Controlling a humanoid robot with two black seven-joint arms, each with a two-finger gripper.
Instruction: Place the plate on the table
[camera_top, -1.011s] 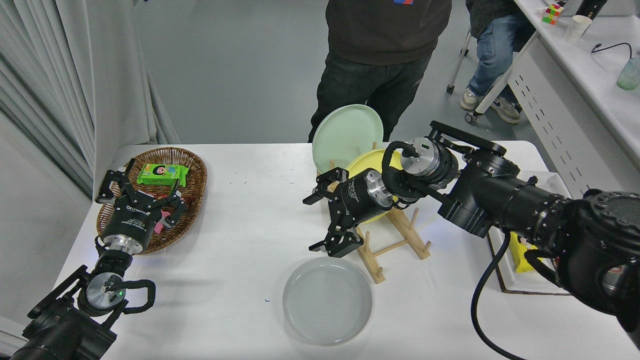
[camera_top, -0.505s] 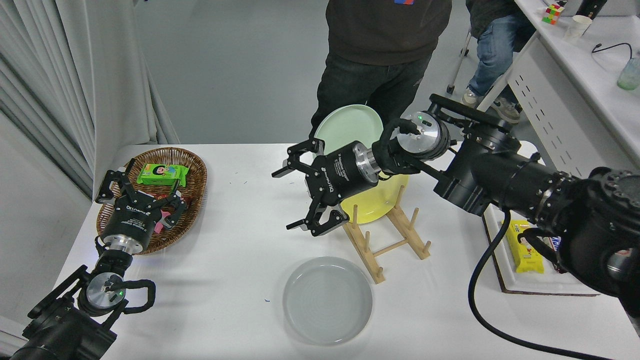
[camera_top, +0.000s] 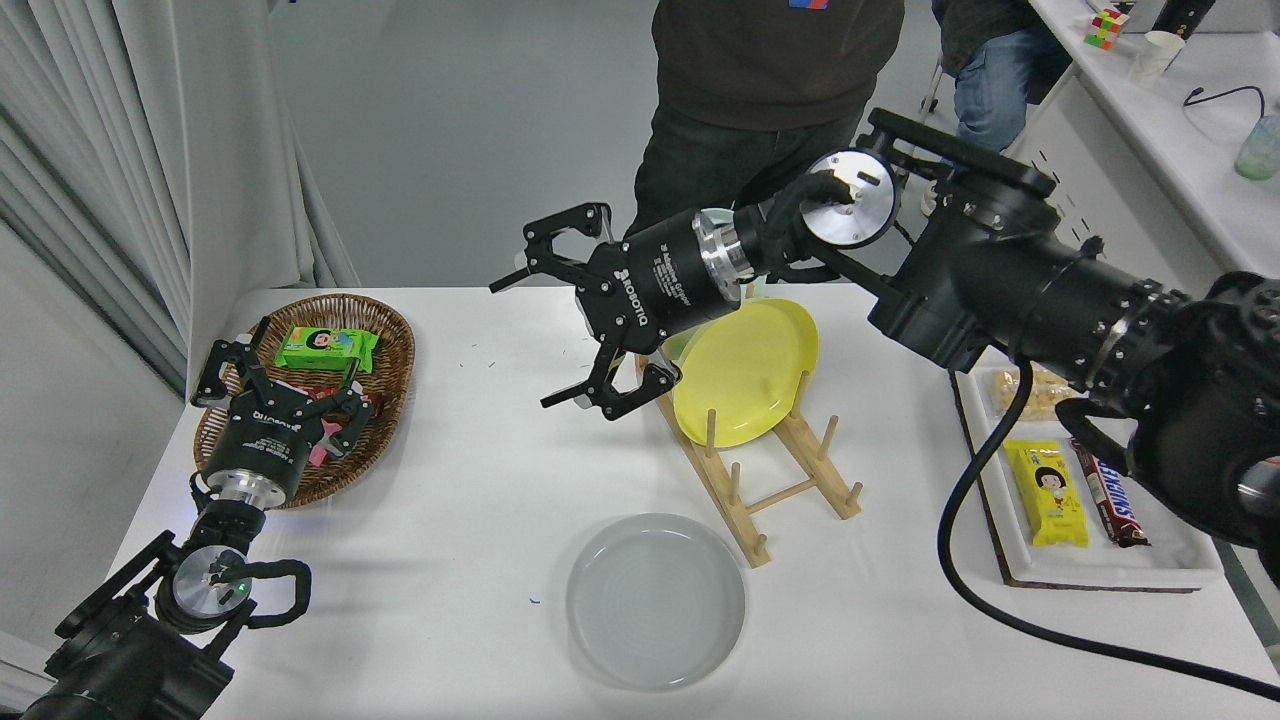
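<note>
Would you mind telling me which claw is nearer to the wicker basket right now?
The left claw: it hangs open right over the wicker basket. The right claw, also open, is well off to the basket's right, by the yellow plate.

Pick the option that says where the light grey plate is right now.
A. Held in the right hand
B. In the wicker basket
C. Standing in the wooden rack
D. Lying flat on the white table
D: the light grey plate lies flat on the white table, with the open right hand well above it, empty.
</note>
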